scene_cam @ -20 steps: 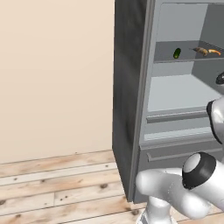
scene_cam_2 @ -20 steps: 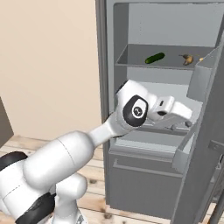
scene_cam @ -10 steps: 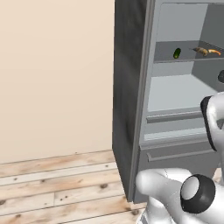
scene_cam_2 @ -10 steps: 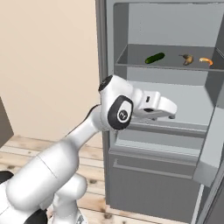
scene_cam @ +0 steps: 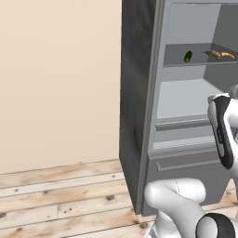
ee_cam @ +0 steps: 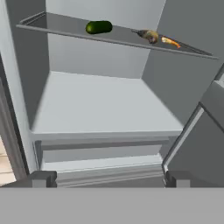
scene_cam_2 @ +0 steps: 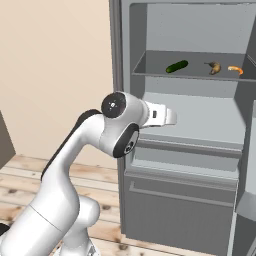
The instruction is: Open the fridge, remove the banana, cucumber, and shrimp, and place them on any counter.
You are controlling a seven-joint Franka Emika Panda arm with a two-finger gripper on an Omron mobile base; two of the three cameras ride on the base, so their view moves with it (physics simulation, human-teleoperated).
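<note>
The fridge [scene_cam_2: 116,60] stands open, its door [scene_cam_2: 246,150] swung out to the right. On its upper shelf [ee_cam: 65,27] lie the dark green cucumber [ee_cam: 99,27], the mottled banana [ee_cam: 149,36] and the small orange shrimp [ee_cam: 169,42], left to right. The same three show as cucumber [scene_cam_2: 177,66], banana [scene_cam_2: 214,67] and shrimp [scene_cam_2: 235,69], and again as cucumber [scene_cam: 188,56], banana [scene_cam: 214,54] and shrimp [scene_cam: 228,56]. My gripper [ee_cam: 111,178] is open and holds nothing. It hangs in front of the fridge, below the shelf, facing the inside. The counter is out of view.
A wide pale shelf [ee_cam: 105,105] lies below the food shelf, with closed drawers [scene_cam_2: 180,195] under it. The open door [ee_cam: 203,144] stands close on the right of the hand. A beige wall [scene_cam: 56,79] and a wooden floor [scene_cam: 56,200] lie left of the fridge.
The arm has swung left, away from the door's edge, and the hand now faces the fridge's inside. The door has swung farther out to the right.
</note>
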